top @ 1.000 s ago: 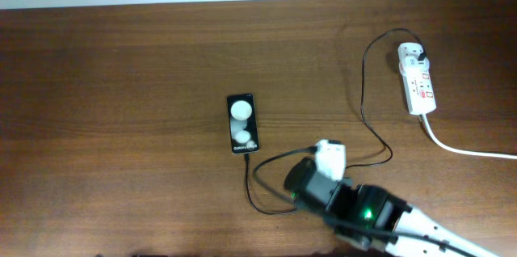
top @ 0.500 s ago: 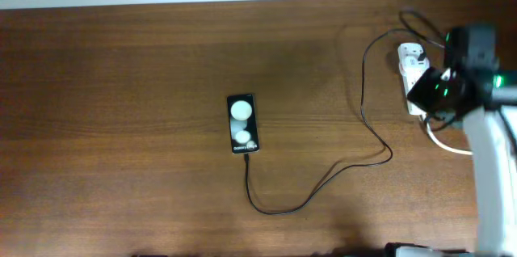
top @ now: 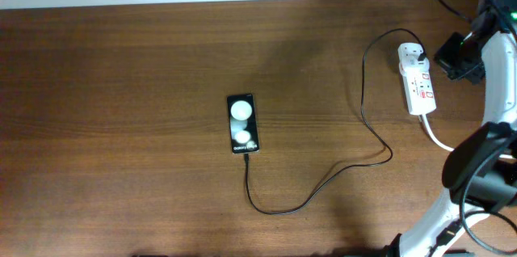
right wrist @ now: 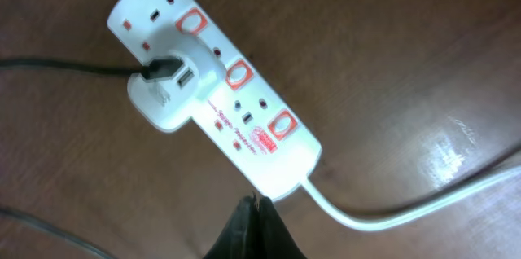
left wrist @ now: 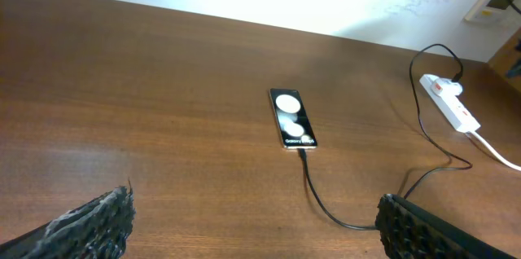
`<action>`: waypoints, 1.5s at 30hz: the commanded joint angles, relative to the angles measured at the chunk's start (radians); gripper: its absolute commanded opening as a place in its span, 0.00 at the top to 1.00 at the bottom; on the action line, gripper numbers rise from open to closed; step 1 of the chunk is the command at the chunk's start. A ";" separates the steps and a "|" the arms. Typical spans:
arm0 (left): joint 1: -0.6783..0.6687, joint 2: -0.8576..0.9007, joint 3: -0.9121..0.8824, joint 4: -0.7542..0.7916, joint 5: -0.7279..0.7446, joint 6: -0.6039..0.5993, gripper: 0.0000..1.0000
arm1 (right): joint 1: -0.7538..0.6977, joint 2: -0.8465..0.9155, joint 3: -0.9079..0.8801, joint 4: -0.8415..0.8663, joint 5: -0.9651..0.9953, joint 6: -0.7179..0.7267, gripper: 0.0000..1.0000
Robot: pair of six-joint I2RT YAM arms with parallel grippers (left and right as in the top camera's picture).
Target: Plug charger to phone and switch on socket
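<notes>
The phone (top: 243, 124) lies flat mid-table, white patches up; it also shows in the left wrist view (left wrist: 291, 119). The charger cable (top: 323, 188) runs from the phone's near end in a loop to the socket (top: 418, 79). In the right wrist view its black plug (right wrist: 159, 70) sits in a white adapter (right wrist: 171, 88) on the socket (right wrist: 269, 141), beside the red-marked switches (right wrist: 238, 70). My right gripper (right wrist: 256, 210) is shut and empty, just off the socket's cord end; overhead it (top: 449, 53) hovers right of the socket. My left gripper (left wrist: 252, 230) is open, well short of the phone.
The thick white cord (top: 464, 150) trails from the socket to the right edge. My right arm's elbow (top: 475, 164) stands over the right side of the table. A wall outlet (left wrist: 494, 0) shows beyond the table's far edge.
My right arm swung from the table's front middle to the far right, passed over the socket, and now sits just right of it. Phone and cable have not moved.
</notes>
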 commanded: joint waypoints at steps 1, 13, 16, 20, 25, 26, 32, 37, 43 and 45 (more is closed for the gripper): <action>0.003 -0.003 0.004 0.006 -0.008 0.013 0.01 | 0.001 0.092 0.017 0.045 -0.001 -0.013 0.96; 0.003 -0.003 0.004 0.006 -0.008 0.013 0.01 | 0.000 0.234 0.017 0.214 -0.027 -0.005 0.96; 0.003 -0.003 0.004 0.006 -0.007 0.013 0.01 | 0.000 0.263 0.017 0.223 -0.028 -0.005 0.96; 0.003 -0.003 0.004 0.006 -0.008 0.013 0.01 | 0.000 0.266 0.017 0.245 -0.029 -0.005 0.96; 0.003 -0.003 0.004 0.006 -0.007 0.013 0.01 | 0.017 0.341 0.017 0.235 -0.129 -0.005 0.96; 0.003 -0.003 0.004 0.006 -0.007 0.013 0.01 | 0.034 0.367 0.017 0.220 -0.145 -0.006 0.96; 0.003 -0.003 0.004 0.006 -0.008 0.013 0.01 | 0.046 0.350 0.026 0.169 -0.144 -0.009 0.96; 0.003 -0.003 0.004 0.006 -0.008 0.013 0.01 | -0.018 0.244 0.097 0.039 -0.057 -0.005 0.96; 0.003 -0.003 0.004 0.006 -0.008 0.013 0.01 | -0.031 -0.143 0.097 -0.021 -0.221 0.029 0.96; 0.003 -0.003 0.004 0.006 -0.007 0.013 0.01 | -0.031 -0.323 0.097 0.011 -0.330 0.029 0.96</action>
